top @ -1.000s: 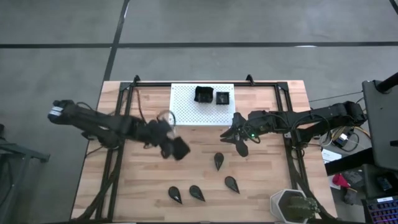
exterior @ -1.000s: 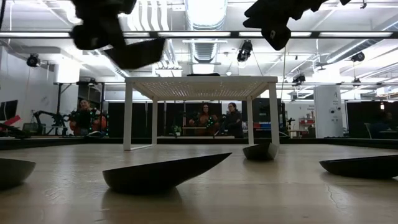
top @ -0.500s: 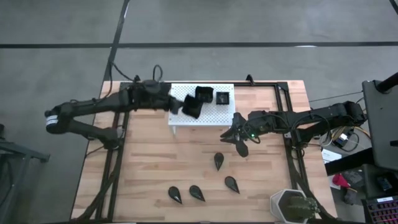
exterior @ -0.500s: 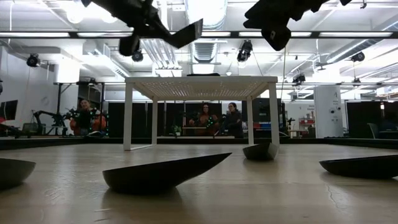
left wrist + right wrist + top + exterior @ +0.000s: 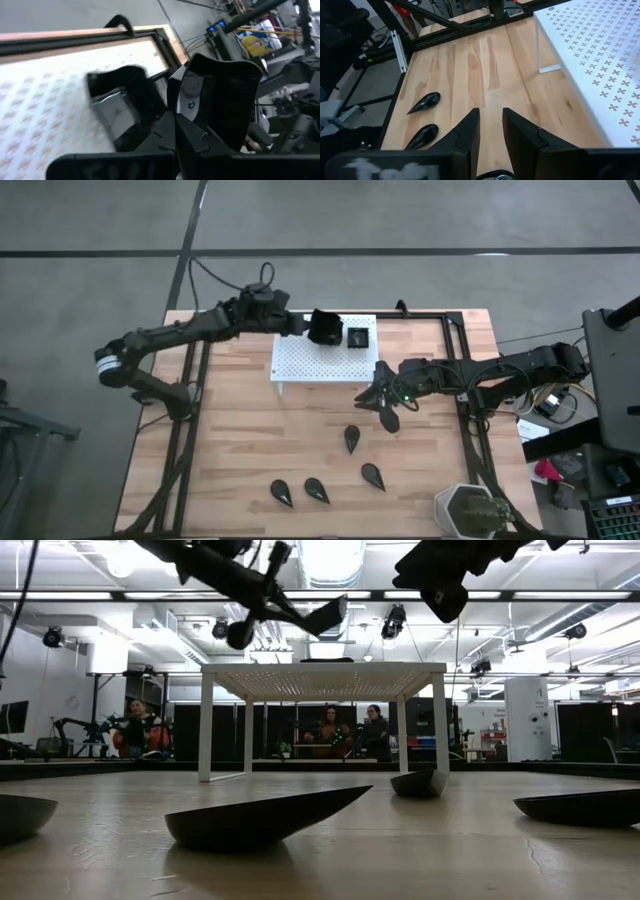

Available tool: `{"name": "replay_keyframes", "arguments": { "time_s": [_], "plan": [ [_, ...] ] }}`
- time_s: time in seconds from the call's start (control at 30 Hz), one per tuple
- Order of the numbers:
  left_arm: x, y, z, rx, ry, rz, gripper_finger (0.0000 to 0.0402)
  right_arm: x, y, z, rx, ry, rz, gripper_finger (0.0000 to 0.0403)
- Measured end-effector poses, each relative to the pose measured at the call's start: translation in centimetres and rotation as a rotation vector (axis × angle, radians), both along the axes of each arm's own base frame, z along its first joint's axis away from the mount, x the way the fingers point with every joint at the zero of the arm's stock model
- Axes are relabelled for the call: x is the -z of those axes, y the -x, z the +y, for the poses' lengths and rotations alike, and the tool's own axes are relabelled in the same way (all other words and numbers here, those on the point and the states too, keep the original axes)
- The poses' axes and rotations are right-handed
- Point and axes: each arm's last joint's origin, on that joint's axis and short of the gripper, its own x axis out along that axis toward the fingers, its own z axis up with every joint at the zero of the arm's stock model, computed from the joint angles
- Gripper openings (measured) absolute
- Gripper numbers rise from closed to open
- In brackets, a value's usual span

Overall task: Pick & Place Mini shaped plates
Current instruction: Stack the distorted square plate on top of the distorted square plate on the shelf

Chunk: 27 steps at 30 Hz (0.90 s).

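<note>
My left gripper [image 5: 303, 326] is shut on a black raised-rim square plate [image 5: 220, 85], which it carries above the far middle of the white perforated stand [image 5: 300, 360]. Another square plate [image 5: 117, 102] rests on the stand just beyond it, and a smaller square plate [image 5: 357, 336] lies to its right. Several teardrop plates lie on the wood nearer the front, among them two at the near edge [image 5: 317, 490] [image 5: 282, 493]. My right gripper [image 5: 490, 117] hovers right of the stand's near corner. Its fingers stand apart, with bare wood showing between them. My left gripper pinches the square plate by one edge of its rim [image 5: 176, 112] between the two shut fingers. The fingers come slanting down from the table's left. The plate is lifted clear of the stand and tilted [image 5: 312, 615], its glossy hollow turned toward the wrist.
A white hexagonal pot [image 5: 470, 510] stands at the near right corner. Black frame rails [image 5: 190, 430] run along both sides of the table and its far edge. Open wood lies between the stand and the teardrop plates. People sit in the room beyond the table.
My left gripper has swung with the square plate from over the table's left middle toward the far edge. It now hangs above the stand, a little higher, and its wrist has rolled. The plate has stayed in the hold, clear of everything.
</note>
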Motion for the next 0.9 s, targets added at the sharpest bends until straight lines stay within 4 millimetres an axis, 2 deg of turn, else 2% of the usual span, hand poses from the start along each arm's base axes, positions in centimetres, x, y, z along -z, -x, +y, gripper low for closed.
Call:
{"name": "replay_keyframes", "arguments": {
  "time_s": [0.1,0.33,0.57,0.9],
  "plan": [
    [-0.5,-0.9,0.9,0.005,0.012,0.032,0.0,0.2,0.0,0.0,0.0,0.001,0.008,0.0078],
    [-0.7,-2.1,2.2,-0.002,0.075,0.24,0.0,0.6,0.1,0.0,0.0,0.002,0.02,0.0068],
    [-1.6,-2.7,3.0,-0.027,0.061,0.242,0.0,1.1,0.2,0.0,0.0,0.003,0.033,0.0075],
    [-0.6,-2.7,3.6,-0.065,0.142,0.285,0.0013,1.4,0.3,0.0,-0.001,0.004,0.042,0.0068]
  ]
}}
